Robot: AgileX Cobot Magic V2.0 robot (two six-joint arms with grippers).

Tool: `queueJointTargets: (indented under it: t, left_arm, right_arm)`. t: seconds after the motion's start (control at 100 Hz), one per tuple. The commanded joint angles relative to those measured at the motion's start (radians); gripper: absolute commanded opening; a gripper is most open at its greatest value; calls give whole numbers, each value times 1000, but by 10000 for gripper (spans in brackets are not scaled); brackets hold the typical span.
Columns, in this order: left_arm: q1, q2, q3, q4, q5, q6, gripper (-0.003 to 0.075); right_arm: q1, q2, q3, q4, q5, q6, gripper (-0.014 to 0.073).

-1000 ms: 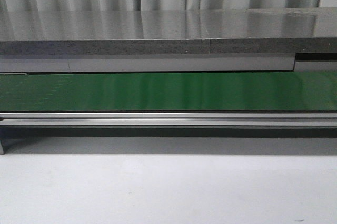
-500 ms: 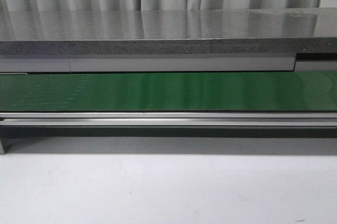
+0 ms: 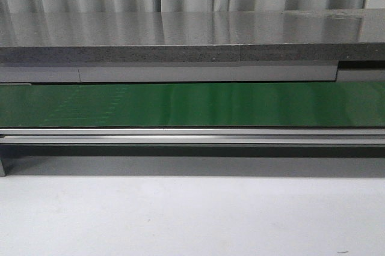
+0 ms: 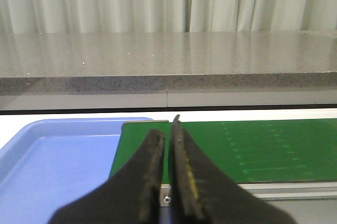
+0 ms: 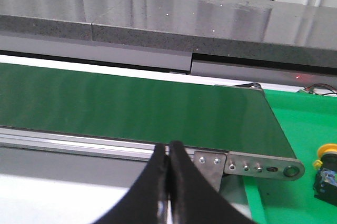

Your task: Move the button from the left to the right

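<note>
Both the left gripper (image 4: pixel 168 129) and right gripper (image 5: pixel 168 153) are sitting pressed together, empty; the button (image 5: pixel 326 170) is lying well beside the right jaws.

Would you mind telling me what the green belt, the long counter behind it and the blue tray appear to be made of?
Green belt: likely rubber or PVC, smooth with a soft sheen. Counter: looks like polished speckled stone or composite, glossy enough to reflect the curtains. Blue tray: probably moulded plastic, with a matte face and rounded rim.

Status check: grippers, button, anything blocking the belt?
Left gripper shut, empty, over the blue tray at the belt end. Right gripper shut, empty. Button on the green mat past the belt's other end. Belt bare.
</note>
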Motion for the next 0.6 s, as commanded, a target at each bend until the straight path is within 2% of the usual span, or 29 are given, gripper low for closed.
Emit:
queueJointTargets:
  t: [0.0, 0.24, 0.59]
  left_arm:
    - [1, -48, 4, 11, -63, -27, 5]
    - [1, -103, 54, 51, -29, -90, 5]
    - [1, -103, 54, 58, -21, -93, 5]
  right_arm:
    - [0, -18, -7, -10, -86, 0, -68]
    - [0, -17, -7, -10, -86, 0, -68]
    - [0, -17, -7, -10, -87, 0, -68]
